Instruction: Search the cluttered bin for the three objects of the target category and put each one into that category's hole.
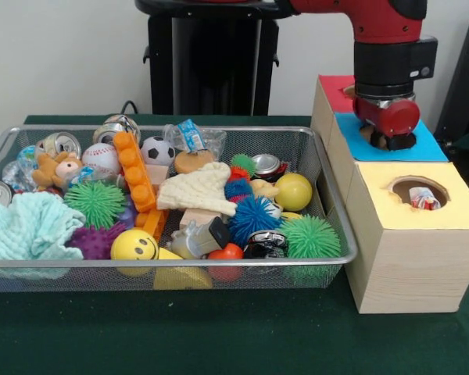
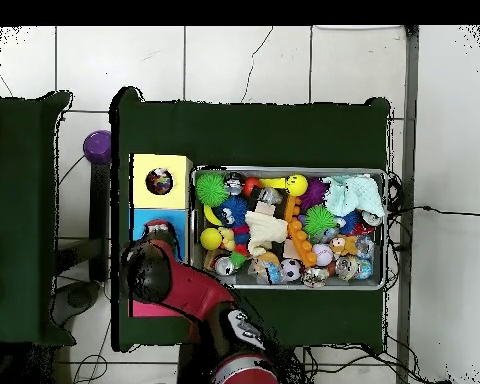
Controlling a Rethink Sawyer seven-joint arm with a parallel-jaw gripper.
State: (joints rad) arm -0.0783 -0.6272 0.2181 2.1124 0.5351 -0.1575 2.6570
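- A whitish fabric piece with coloured blotches (image 1: 425, 201) is lying inside the round hole (image 1: 418, 190) cut through the yellow top of the pale wooden box (image 1: 406, 258); only part of it is showing, and the overhead view shows a dotted patch in the same hole (image 2: 159, 181).
- The yellow-topped box is sitting nearest the front camera in a row of three; the blue-topped box (image 1: 434, 144) is standing next behind it, and the red-topped box (image 1: 334, 92) is standing farthest back.
- The red and black arm's hand (image 1: 391, 141) is hanging low over the blue top, over its hole. Its opening cannot be told, nor whether it is holding anything.
- The wide silver wire-mesh basket (image 1: 164, 275) is resting on the dark green surface (image 1: 219, 336) just beside the boxes.
- The basket is holding a cream knitted cloth (image 1: 199, 190) near its middle, a teal towel (image 1: 27, 226) at one end, an orange toy brick strip (image 1: 134, 170), a yellow smiley ball (image 1: 134, 244), green spiky balls (image 1: 309, 236), a small football (image 1: 157, 150) and several cans.
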